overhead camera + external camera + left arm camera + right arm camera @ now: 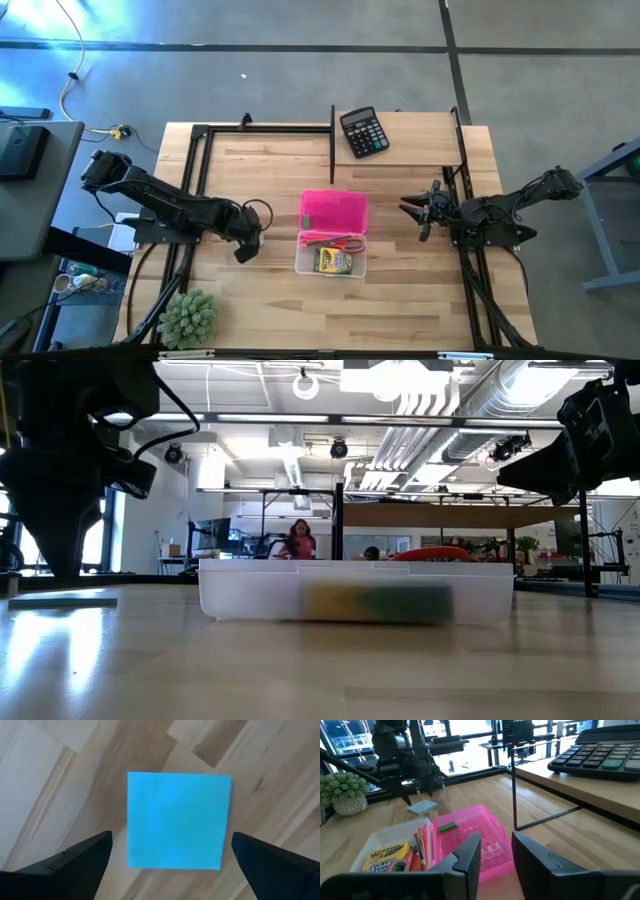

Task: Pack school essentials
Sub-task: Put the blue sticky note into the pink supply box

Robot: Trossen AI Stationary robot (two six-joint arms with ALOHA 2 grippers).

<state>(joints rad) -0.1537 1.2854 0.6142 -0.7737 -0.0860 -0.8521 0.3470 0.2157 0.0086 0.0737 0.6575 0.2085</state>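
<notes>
A light-blue sticky-note pad (177,820) lies flat on the wooden table, left of the box. My left gripper (171,840) hangs open over it, pointing down, one finger on either side and clear of its edges. The clear box (331,255) stands mid-table with its pink lid (334,211) folded open on the far side. In the box lie a yellow-green crayon box (385,857), red-handled scissors (345,242) and pencils (421,845). A small green eraser (447,826) rests on the pink lid. My right gripper (496,842) waits right of the box, level, slightly open and holding nothing.
A black calculator (363,131) sits at the far edge, and a spiky green plant ball (190,317) near the front left corner. A thin black frame (332,140) runs along the far edge and both sides. People sit in the room beyond the table (298,540).
</notes>
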